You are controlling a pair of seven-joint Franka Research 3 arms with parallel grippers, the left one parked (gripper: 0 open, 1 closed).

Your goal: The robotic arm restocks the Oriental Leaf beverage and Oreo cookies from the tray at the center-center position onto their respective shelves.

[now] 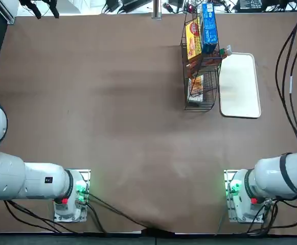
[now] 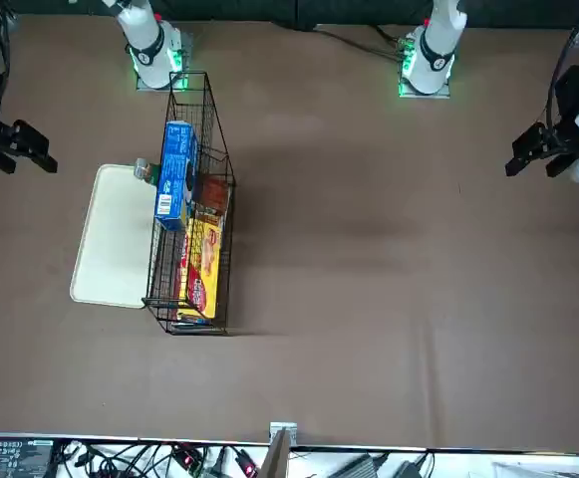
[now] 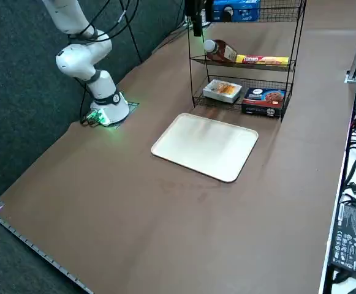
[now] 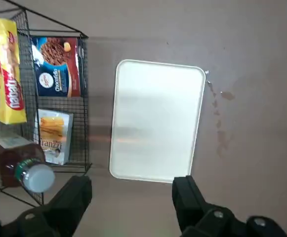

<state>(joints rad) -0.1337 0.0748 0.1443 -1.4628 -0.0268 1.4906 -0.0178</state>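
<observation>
Arm (image 1: 276, 176) is reaching from its base, nearest you. Your R gripper (image 4: 132, 182) is hanging above the table, fingers spread wide, nothing btwn. Tray (image 1: 240, 86) is lying flat just beside the rack (image 3: 293, 61). White pack (image 4: 54, 136) is sitting on a lower tier, near end; choc. box (image 4: 57, 66) farther along. One tier up, tea bottle (image 4: 16, 165) is lying on its side, cap twd tray side, w/ yellow-red pack (image 4: 7, 74) beyond. Blue box (image 1: 208, 28) is resting higher.
</observation>
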